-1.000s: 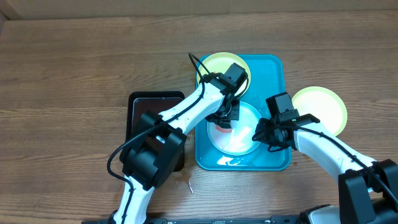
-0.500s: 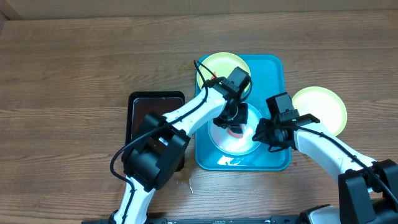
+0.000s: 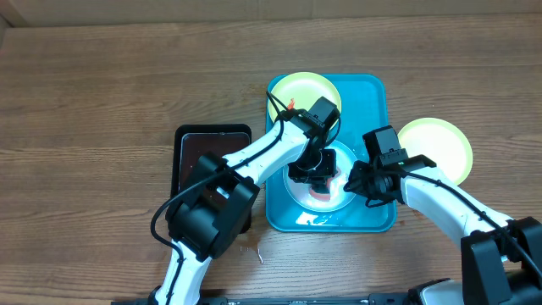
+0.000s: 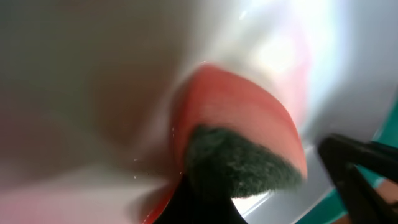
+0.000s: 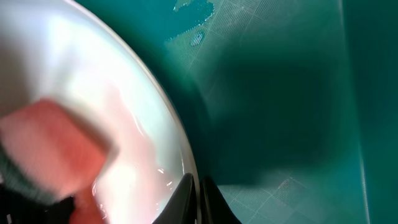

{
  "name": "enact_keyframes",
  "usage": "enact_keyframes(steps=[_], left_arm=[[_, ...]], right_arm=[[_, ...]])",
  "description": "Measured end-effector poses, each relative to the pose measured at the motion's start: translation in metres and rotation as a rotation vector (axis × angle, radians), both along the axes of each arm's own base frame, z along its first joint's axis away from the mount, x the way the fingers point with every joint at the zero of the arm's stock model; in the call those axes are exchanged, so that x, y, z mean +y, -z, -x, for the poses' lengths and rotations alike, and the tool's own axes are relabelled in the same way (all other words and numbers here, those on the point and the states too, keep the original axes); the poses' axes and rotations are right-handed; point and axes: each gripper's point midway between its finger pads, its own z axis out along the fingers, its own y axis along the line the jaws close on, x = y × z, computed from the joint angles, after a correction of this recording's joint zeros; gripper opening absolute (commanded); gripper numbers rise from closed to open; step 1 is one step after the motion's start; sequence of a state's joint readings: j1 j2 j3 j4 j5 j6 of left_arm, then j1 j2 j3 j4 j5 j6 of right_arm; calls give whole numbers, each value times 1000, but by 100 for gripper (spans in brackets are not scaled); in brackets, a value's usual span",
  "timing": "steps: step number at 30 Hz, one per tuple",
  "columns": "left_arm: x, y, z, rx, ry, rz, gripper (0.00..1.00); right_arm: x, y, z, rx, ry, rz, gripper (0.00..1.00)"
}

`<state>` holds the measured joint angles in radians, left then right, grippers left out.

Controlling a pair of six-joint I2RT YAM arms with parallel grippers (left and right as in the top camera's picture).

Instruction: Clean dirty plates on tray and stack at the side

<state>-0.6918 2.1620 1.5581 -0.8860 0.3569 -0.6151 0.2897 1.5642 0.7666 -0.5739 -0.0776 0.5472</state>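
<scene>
A pale blue-white plate (image 3: pixel 315 193) lies on the turquoise tray (image 3: pixel 373 102), with a yellow-green plate (image 3: pixel 296 87) behind it on the tray. My left gripper (image 3: pixel 315 174) is shut on a red sponge with a dark green scouring side (image 4: pixel 242 149) and presses it onto the white plate (image 4: pixel 112 74). My right gripper (image 3: pixel 354 182) is shut on that plate's right rim (image 5: pixel 180 155), its fingertips (image 5: pixel 186 196) astride the edge. A second yellow-green plate (image 3: pixel 440 148) sits on the table right of the tray.
A smaller black-rimmed dark brown tray (image 3: pixel 203 152) lies on the wooden table left of the turquoise tray. The tray floor (image 5: pixel 280 93) shows a gridded texture right of the held plate.
My left gripper has slid the sponge to the right and toward the front across the white plate. My right gripper has stayed clamped on the rim.
</scene>
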Motion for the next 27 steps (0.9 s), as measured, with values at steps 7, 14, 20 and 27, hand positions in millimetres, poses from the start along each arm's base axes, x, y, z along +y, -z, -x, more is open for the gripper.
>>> enact_keyframes(steps=[7, 14, 20, 27], left_arm=[[48, -2, -10, -20, -60, -216, 4], [77, -13, -31, -75, -93, -328, 4], [82, -46, -39, -99, -84, -312, 4], [141, -139, -42, -217, -179, -300, 4]], right_arm=[[0, 0, 0, 1, 0, 0, 4], [0, 0, 0, 1, 0, 0, 4], [0, 0, 0, 1, -2, 0, 4], [0, 0, 0, -7, -52, 11, 4]])
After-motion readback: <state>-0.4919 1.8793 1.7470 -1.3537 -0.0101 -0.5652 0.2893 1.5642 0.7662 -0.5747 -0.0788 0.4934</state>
